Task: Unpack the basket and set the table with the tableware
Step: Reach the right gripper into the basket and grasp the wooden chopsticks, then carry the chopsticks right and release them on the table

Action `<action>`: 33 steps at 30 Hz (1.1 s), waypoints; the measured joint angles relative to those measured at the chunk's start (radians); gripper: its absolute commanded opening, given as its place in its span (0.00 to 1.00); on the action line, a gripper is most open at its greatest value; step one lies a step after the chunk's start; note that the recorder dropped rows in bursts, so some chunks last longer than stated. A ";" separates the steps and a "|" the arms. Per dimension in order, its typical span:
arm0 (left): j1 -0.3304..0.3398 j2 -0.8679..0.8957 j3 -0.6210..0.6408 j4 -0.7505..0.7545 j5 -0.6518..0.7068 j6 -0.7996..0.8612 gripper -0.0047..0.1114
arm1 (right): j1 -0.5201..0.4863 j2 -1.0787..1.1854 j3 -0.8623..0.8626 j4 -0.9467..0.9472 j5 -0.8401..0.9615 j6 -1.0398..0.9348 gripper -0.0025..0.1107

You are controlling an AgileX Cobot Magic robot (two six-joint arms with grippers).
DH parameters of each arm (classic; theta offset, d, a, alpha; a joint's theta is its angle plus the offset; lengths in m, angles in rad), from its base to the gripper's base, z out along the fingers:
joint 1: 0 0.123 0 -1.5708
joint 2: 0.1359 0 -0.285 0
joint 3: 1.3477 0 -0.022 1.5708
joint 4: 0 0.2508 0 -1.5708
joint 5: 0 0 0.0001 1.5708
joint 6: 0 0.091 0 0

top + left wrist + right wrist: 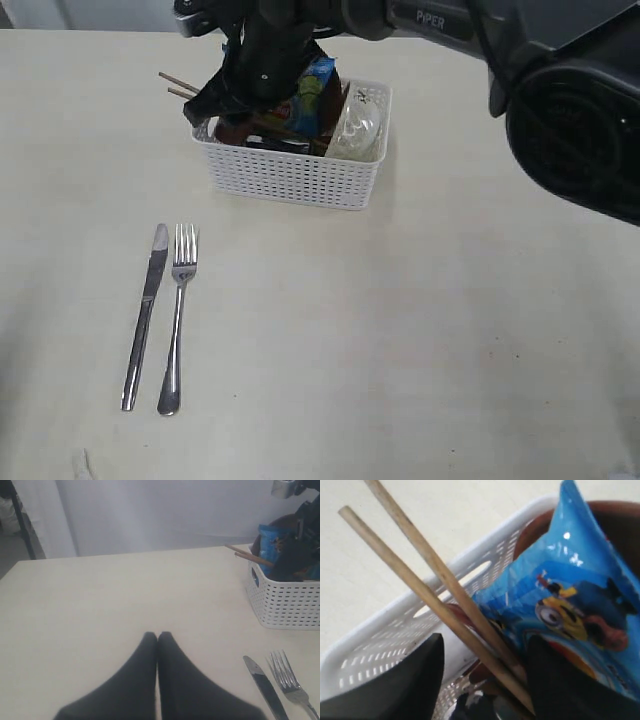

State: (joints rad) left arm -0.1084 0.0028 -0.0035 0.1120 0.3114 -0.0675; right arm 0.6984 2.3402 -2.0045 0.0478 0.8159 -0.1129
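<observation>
The white basket [290, 180] stands at the far middle of the cream table [450, 320]. My right gripper [215, 110] reaches into its left end. In the right wrist view it [487, 640] is open, with the two wooden chopsticks [435, 580] passing between its fingers, unclamped. Their ends stick out over the rim [178, 85]. A brown plate [615, 525] and a clear food package [358, 125] sit inside. The steel knife [147, 310] and fork [178, 310] lie side by side on the table. My left gripper [157, 636] is shut and empty above bare tabletop.
A blue chip bag [312, 95] stands in the basket beside the chopsticks, against the right gripper's finger [560, 680]. The dark right arm [560, 90] crosses the upper right of the exterior view. In the left wrist view the basket [285, 605] is off to one side, by the knife [265, 687].
</observation>
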 measured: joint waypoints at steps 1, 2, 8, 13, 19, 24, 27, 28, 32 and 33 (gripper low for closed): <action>0.000 0.000 0.000 0.000 0.000 0.000 0.04 | 0.000 0.003 -0.002 -0.001 -0.002 -0.003 0.45; 0.000 0.000 0.000 0.000 0.000 0.000 0.04 | 0.000 0.007 -0.002 -0.003 -0.002 -0.008 0.45; 0.000 0.000 0.000 0.000 0.000 0.000 0.04 | 0.002 0.014 -0.002 -0.031 -0.008 -0.018 0.18; 0.000 0.000 0.000 0.000 0.000 0.000 0.04 | 0.000 0.014 -0.005 -0.070 -0.036 -0.053 0.02; 0.000 0.000 0.000 0.000 0.000 0.000 0.04 | 0.002 0.012 -0.005 -0.065 -0.036 -0.071 0.02; 0.000 0.000 0.000 0.000 0.000 0.000 0.04 | 0.002 -0.010 -0.005 -0.063 -0.018 -0.073 0.02; 0.000 0.000 0.000 0.000 0.000 0.000 0.04 | 0.002 -0.040 -0.005 -0.057 -0.014 -0.073 0.02; 0.000 0.000 0.000 0.000 0.000 0.000 0.04 | 0.002 -0.053 -0.005 -0.057 -0.014 -0.073 0.02; 0.000 0.000 0.000 0.000 0.000 0.000 0.04 | 0.002 -0.105 -0.005 -0.048 -0.002 -0.077 0.02; 0.000 0.000 0.000 0.000 0.000 0.000 0.04 | 0.002 -0.116 -0.005 -0.048 0.004 -0.077 0.02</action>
State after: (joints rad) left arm -0.1084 0.0028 -0.0035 0.1120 0.3114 -0.0675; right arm 0.7001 2.2247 -2.0090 0.0000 0.8197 -0.1902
